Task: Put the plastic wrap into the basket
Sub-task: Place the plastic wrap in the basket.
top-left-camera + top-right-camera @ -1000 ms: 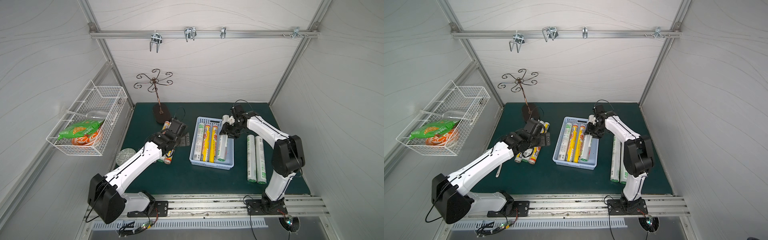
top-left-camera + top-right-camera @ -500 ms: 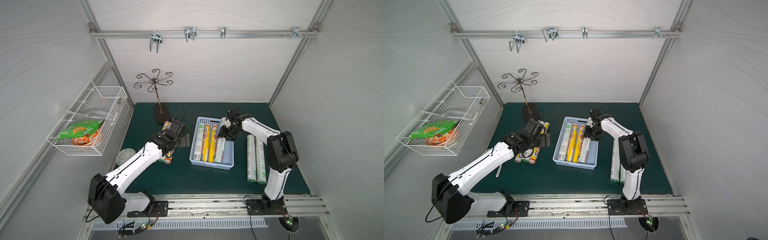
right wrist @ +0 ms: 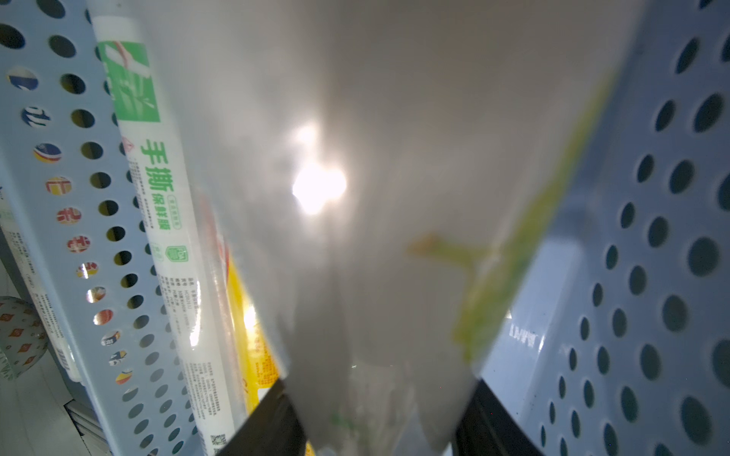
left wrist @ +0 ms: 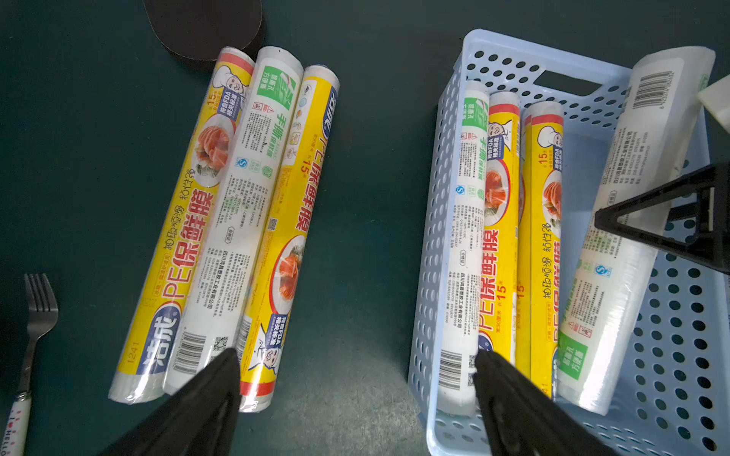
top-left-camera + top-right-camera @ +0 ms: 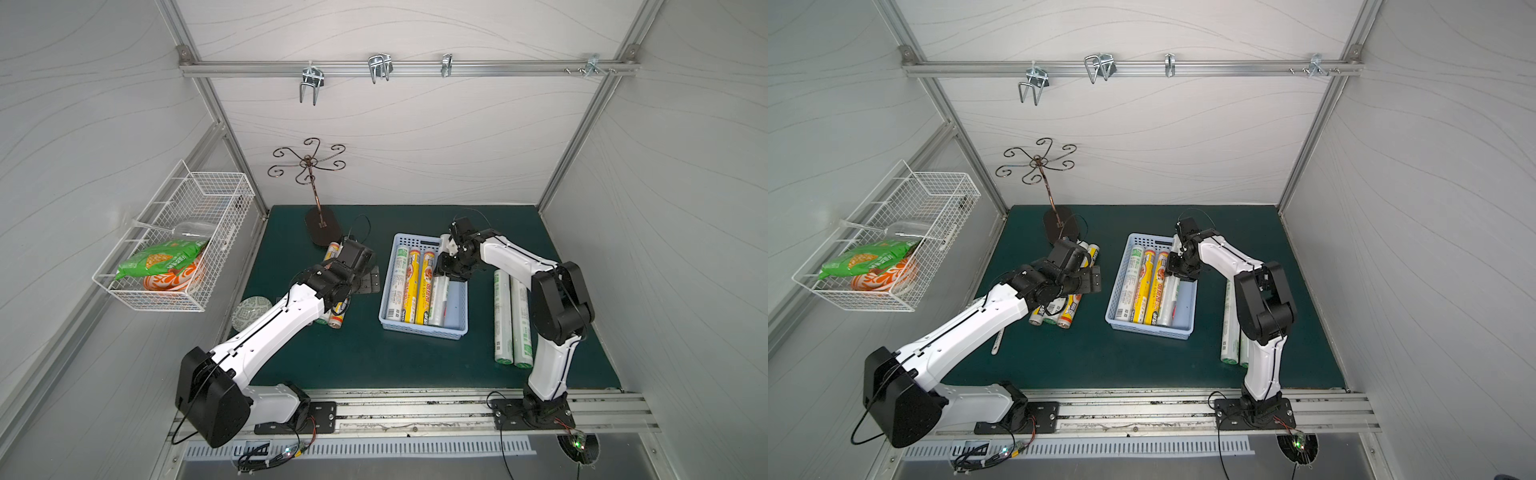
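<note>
Left wrist view: three rolls (image 4: 501, 237) lie in the light-blue basket (image 4: 434, 237); right claw (image 5: 452, 272) clamps a fourth roll (image 4: 640, 197) tilted over its far rim. Left claw (image 4: 357, 359) gapes empty above three loose rolls (image 4: 237, 221); two more rolls (image 5: 502, 316) lie by the surface's (image 5: 374, 365) right edge.

The white roll (image 3: 355, 177) in my right claw (image 3: 375, 422) is a blur in the right wrist view, its print unreadable. In both top views my left arm (image 5: 282, 316) covers part of the three rolls (image 5: 337, 320) toward the tabletop's (image 5: 365, 353) left edge.

Wire basket (image 5: 208, 199) w/ green snack bag (image 5: 160, 259) on L wall, curly metal stand (image 5: 320, 228) at back, fork (image 4: 37, 312) + patterned dish (image 5: 251, 309).
</note>
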`<state>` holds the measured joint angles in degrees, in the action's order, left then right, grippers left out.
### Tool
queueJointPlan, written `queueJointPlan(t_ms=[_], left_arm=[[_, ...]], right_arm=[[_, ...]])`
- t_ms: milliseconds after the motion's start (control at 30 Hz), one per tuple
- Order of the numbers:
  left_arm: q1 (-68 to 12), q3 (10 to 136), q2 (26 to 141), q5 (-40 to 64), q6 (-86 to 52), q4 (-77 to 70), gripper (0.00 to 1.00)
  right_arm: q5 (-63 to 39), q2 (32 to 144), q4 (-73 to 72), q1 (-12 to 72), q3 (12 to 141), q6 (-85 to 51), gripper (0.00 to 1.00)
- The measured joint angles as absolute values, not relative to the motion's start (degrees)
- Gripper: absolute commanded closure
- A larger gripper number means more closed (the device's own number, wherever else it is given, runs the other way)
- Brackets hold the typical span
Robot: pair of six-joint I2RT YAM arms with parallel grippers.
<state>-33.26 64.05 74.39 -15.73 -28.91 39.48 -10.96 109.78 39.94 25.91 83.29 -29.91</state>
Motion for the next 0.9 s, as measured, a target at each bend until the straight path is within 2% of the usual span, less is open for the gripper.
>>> queueJointPlan(t_ms=[533,600,900], left_arm=[[-33.3,64.1,74.4,-15.6,-29.0,39.1,0.05],[-33.3,64.1,74.4,-15.5,-29.1,39.1,0.06],[-33.3,64.1,74.4,-15.6,-29.1,39.1,0.05]], right_arm=[[-11.5,109.6,39.9,27.4,77.7,-30.3,0.72],[-11.5,109.7,39.9,27.4,77.7,-30.3,0.65],[-11.5,110.1,40.3,27.4,78.8,-30.2,0.45]])
